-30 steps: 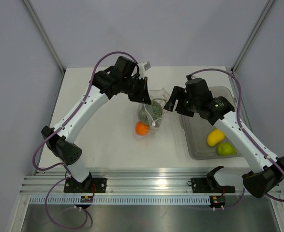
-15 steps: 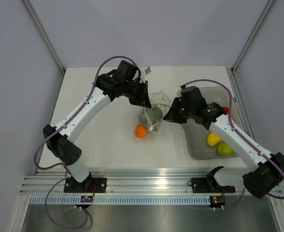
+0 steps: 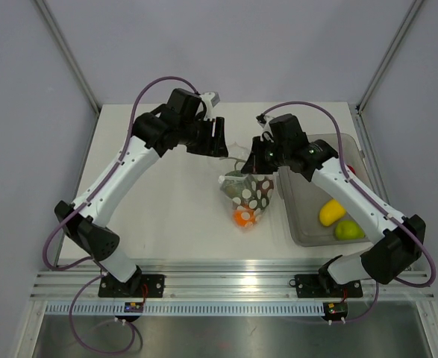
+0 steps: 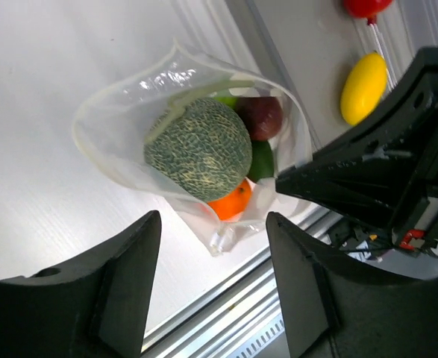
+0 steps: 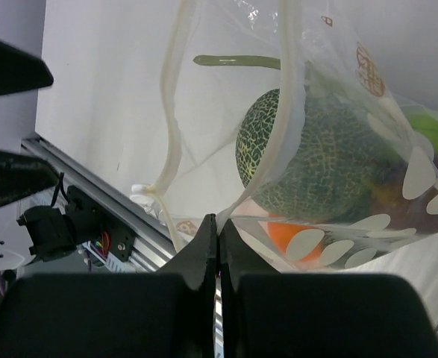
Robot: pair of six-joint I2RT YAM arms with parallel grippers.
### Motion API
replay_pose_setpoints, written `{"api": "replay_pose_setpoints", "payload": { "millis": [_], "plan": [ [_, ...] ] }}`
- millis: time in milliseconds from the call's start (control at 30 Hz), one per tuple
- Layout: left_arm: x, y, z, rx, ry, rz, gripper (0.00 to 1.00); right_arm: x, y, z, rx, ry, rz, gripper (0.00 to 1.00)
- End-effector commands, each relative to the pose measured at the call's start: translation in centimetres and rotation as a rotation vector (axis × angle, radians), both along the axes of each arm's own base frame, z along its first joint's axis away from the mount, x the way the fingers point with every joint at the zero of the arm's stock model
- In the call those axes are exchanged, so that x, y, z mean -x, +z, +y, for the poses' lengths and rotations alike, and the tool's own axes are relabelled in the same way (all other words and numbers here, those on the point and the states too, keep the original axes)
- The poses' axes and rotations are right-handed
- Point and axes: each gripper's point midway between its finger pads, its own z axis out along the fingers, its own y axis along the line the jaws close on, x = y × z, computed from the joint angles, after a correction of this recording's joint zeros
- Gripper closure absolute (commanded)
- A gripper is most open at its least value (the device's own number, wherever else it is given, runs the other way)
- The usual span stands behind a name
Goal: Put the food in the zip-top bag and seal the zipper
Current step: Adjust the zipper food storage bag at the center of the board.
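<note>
A white table [image 3: 166, 212] is seen across the middle of the top view. A grey translucent tub [image 3: 302, 224] is set on it at centre right. The zip-top bag [image 3: 250, 195] is seen at the centre, though contact with the surface cannot be confirmed.

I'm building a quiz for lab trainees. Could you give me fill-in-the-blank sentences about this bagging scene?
The right end effector is ___ on the zip-top bag's rim.
The left end effector, above the bag, stands ___.
The netted melon lies ___ the bag.
In the grey tub, the fruit beside the green one is ___.
Missing: shut; open; inside; yellow.
</note>
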Motion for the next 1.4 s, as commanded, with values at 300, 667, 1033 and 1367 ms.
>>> {"api": "replay_pose_setpoints", "payload": {
  "millis": [300, 667, 1033, 1367],
  "plan": [
    [-3.8, -3.7, 1.5, -0.153, 0.044, -0.025, 0.36, 2.1, 2.9, 0.7, -0.028, 0.200, -0.115, 1.00],
    [-5.7, -6.9, 0.8, -0.188, 0.000, -0.022, 0.36, 2.7, 2.5, 0.7, -0.031, 0.227, -0.110, 1.00],
    [-4.0, -9.9, 1.0, -0.187, -0.028, 0.034, 0.45, 2.9, 1.7, 0.5, -0.016, 0.241, -0.101, 1.00],
    [-4.1, -7.6, 1.7, -0.140, 0.033, 0.019, 1.00, 2.6, 2.6, -0.1, 0.027, 0.239, -0.124, 1.00]
  ]
}}
